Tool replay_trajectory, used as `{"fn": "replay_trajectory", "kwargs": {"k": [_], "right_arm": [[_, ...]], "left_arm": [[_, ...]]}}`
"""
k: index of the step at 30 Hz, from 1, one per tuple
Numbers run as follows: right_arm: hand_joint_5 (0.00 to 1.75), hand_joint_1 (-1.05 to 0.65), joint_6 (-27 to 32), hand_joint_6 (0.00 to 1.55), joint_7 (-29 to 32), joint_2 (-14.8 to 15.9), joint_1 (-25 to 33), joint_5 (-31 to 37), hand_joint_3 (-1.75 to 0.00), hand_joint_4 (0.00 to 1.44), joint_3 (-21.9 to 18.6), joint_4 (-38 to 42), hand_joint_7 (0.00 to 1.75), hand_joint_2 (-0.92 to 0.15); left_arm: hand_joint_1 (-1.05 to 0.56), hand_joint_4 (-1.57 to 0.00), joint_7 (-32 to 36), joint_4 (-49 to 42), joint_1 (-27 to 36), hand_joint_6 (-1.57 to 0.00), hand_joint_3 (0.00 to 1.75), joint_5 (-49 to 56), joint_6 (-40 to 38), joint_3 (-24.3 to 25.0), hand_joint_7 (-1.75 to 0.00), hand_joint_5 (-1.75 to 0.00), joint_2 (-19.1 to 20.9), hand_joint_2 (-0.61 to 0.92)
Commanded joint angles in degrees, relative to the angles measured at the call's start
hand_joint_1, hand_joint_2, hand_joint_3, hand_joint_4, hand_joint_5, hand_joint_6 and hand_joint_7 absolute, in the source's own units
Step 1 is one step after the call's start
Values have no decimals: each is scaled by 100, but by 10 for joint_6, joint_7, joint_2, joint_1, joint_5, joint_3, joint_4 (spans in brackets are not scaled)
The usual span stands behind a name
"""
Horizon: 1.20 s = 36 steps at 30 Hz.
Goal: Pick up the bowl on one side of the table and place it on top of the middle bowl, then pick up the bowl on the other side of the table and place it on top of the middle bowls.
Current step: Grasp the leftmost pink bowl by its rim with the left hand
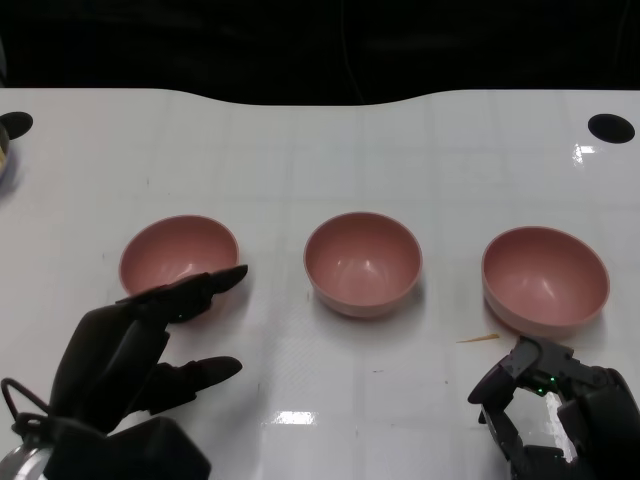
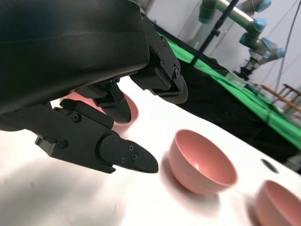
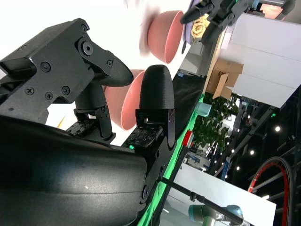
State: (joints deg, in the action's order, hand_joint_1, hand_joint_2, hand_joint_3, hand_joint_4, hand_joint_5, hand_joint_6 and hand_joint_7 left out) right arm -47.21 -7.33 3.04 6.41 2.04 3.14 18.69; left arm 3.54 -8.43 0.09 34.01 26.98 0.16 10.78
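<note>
Three unlabelled pink bowls, left bowl (image 1: 178,256), middle bowl (image 1: 362,263), right bowl (image 1: 545,277), are standing apart on the white bench (image 1: 320,400). Nothing is being held: left robot hand (image 1: 130,345) fingers spread by the left bowl, right robot hand (image 1: 560,405) fingers closed.

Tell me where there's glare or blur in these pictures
Head view: bright glare patches on the white table near its front edge and beside the far right hole. Left wrist view: sharp, soft shadow under the middle bowl. Right wrist view: overexposed table, far bowl blurred.

The left hand (image 2: 101,101) hung over the white table (image 2: 56,197), fingers apart and holding nothing, one pink bowl (image 2: 123,109) behind them, the middle bowl (image 2: 202,162) standing just beyond.
</note>
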Motion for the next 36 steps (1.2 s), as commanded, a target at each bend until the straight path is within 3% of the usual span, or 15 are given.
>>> {"fn": "replay_trajectory", "kwargs": {"k": [1, 7, 16, 26, 34, 36], "right_arm": [[154, -12, -1, 72, 1, 5, -3, 0, -122, 69, -3, 2, 131, -41], [154, -11, -8, 73, 10, 2, -6, 12, -123, 70, -4, 8, 131, -40], [152, -12, -2, 73, 15, 6, -2, 18, -122, 71, -4, 0, 132, -40], [153, -12, -3, 74, 18, 6, -1, 23, -123, 71, -4, 0, 129, -39], [153, -12, -11, 76, 23, 4, -6, 28, -125, 73, -5, 7, 129, -38], [152, -13, -8, 75, 26, 5, -6, 34, -125, 72, -5, 5, 129, -38]], "left_arm": [[-46, -47, 50, 12, -21, -43, 3, 68, -47, -17, 0, -35, 22, 92], [-50, -40, 90, 9, -54, -31, 4, 178, -136, -68, 0, -30, 49, 92], [-55, -27, 27, 11, -98, -22, 12, 269, -307, -145, 0, -22, 47, 92], [-56, -40, -16, -82, -179, -30, 7, 297, -425, -223, -2, -20, 36, 92], [-53, -50, -9, -205, -254, -37, 11, 283, -442, -273, -3, -19, 30, 92], [-52, -60, -14, -236, -274, -42, 13, 280, -445, -285, -4, -22, 27, 92]]}}
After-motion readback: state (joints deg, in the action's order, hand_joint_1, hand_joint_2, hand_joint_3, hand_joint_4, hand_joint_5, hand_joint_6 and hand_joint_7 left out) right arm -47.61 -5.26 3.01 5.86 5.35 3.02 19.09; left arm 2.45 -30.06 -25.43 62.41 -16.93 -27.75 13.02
